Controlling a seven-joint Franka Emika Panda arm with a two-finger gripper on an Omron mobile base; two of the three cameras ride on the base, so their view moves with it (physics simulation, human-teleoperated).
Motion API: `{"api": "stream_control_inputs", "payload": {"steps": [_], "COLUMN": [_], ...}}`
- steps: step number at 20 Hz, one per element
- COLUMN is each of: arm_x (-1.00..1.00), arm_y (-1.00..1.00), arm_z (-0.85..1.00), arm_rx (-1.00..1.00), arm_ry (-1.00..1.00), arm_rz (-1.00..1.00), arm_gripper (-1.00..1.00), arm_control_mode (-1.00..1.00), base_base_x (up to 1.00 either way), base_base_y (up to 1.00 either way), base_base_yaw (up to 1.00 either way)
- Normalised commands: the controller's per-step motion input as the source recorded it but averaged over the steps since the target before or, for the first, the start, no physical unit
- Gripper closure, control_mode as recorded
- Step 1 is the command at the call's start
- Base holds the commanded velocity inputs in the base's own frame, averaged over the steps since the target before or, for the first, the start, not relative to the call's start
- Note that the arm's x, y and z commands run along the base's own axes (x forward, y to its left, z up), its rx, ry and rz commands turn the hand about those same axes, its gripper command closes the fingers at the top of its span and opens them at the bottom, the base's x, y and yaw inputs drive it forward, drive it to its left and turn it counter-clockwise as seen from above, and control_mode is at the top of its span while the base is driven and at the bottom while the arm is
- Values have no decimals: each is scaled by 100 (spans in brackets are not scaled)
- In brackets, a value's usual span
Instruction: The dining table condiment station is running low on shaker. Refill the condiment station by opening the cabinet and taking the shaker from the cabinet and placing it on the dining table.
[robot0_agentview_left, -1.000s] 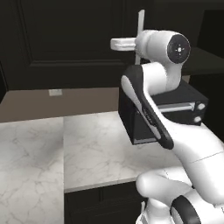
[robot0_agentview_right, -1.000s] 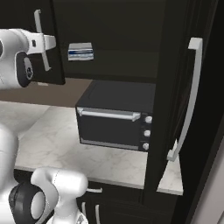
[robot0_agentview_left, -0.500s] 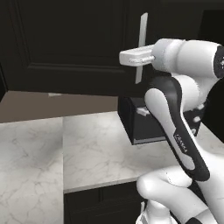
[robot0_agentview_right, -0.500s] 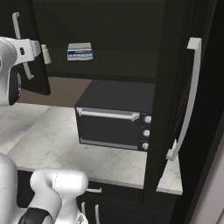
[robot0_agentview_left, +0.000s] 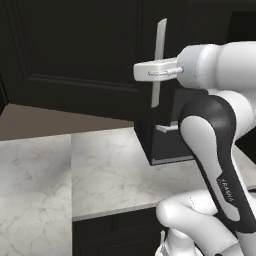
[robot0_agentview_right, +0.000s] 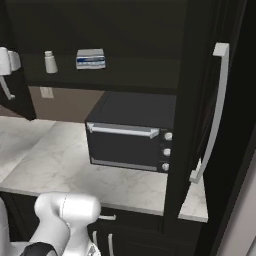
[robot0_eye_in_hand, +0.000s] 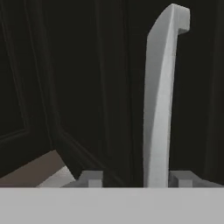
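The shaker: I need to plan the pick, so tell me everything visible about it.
The shaker is small, off-white and tapered, with a narrower rounded cap. It stands upright on the dark shelf inside the open cabinet, towards the shelf's left end, apart from a small grey-white packet with a blue band to its right. Nothing touches it but the shelf. Its material is too small to judge.

The cabinet (robot0_agentview_left: 75, 55) looks like matt black-brown wood; its handle (robot0_eye_in_hand: 159, 100) is smooth brushed metal, above the polished marble worktop (robot0_agentview_left: 100, 175).
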Motion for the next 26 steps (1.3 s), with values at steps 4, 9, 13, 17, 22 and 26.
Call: {"api": "stream_control_inputs", "payload": {"steps": [4,9,13,17,22,26], "arm_x": [-100,-82,-12,59,99,100], "arm_y": [-19,-100,-100,-48,3,10], "arm_z": [-16,-4,-11,-22,-27,-32], "arm_rx": [16,30,28,19,12,13], "arm_ry": [5,0,10,25,24,19], "arm_rz": [0,0,5,13,21,24], "arm_gripper": [-100,-100,-100,-100,-100,-100], "arm_control_mode": [-100,-100,-100,-100,-100,-100], "base_base_x": [0,0,0,0,0,0], "base_base_y": [0,0,0,0,0,0], "base_base_yaw": [0,0,0,0,0,0]}}
